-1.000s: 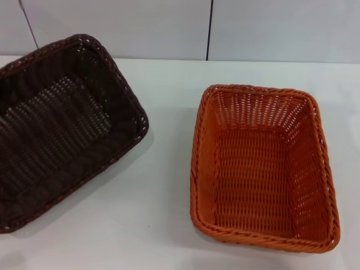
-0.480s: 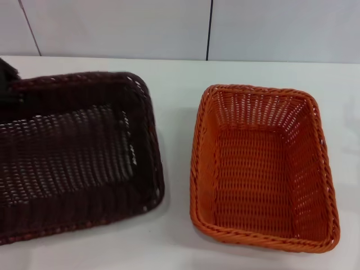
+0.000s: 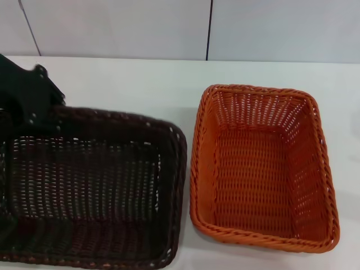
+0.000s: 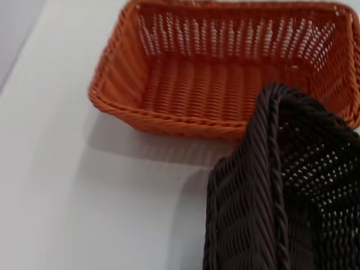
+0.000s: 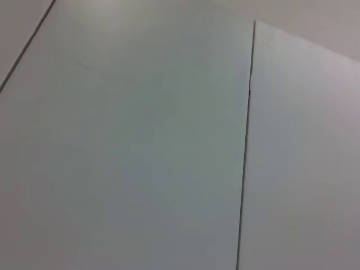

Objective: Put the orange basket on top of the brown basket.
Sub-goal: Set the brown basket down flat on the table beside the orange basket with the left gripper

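Note:
The brown basket (image 3: 95,185) fills the near left of the head view, raised and turned so its long side runs left to right. Its right end sits close beside the orange basket (image 3: 261,163). My left gripper (image 3: 45,109) is the black shape at the brown basket's far left rim, shut on that rim. The orange basket rests open side up on the white table (image 3: 140,84) at the right. In the left wrist view the brown basket (image 4: 281,185) hangs near the camera, overlapping the orange basket (image 4: 225,73). My right gripper is out of view.
A white panelled wall (image 3: 112,28) with dark seams stands behind the table. The right wrist view shows only pale flat panels (image 5: 140,140) with a seam. Bare table lies between the baskets' far ends and the wall.
The brown basket has swung round and moved right and nearer, ending close against the orange basket. My left arm has come into view at the upper left. The orange basket has not moved.

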`<state>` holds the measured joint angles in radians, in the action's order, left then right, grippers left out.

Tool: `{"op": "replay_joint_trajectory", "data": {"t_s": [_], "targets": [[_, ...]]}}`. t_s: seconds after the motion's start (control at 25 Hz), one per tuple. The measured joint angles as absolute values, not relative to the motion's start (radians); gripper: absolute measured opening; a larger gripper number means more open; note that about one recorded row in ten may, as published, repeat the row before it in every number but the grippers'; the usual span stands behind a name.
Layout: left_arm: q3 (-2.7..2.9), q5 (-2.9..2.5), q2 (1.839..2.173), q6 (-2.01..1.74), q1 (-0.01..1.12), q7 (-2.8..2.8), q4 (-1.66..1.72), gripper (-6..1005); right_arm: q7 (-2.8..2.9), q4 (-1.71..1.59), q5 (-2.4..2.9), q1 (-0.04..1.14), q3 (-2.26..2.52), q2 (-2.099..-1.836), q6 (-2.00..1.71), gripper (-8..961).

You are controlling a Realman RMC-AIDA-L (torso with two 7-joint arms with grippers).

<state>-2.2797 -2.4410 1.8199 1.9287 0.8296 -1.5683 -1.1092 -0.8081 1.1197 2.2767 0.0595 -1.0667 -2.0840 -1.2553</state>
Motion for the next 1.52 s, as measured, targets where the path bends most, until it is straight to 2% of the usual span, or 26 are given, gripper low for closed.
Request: {"op": "replay_joint_trajectory", "data": {"t_s": [0.24, 0.36, 0.44, 1.0, 1.52], "targets": [[-2.255, -2.441, 1.852, 1.893, 0.830, -1.594, -1.076, 196, -0.844, 1.130, 2.268, 0.053, -1.053, -2.083, -1.261, 665], [-2.255, -2.441, 1.852, 1.893, 0.830, -1.594, -1.076, 196, -0.845, 1.133, 2.261, 0.052, -1.053, -2.082, -1.261, 665], [-2.277, -2.434, 1.871, 1.821, 0.823, -1.598, -1.039, 196, -0.845, 1.133, 2.261, 0.053, -1.052, -2.082, -1.261, 665], [-2.297, -2.443, 1.871, 1.779, 0.840, -1.595, -0.962, 195, -0.847, 1.154, 2.261, 0.055, -1.042, -2.079, -1.260, 665], [-2.311, -2.443, 1.874, 1.749, 0.841, -1.603, -0.975, 527, -0.860, 1.167, 2.261, 0.052, -1.042, -2.078, -1.253, 665]]}}
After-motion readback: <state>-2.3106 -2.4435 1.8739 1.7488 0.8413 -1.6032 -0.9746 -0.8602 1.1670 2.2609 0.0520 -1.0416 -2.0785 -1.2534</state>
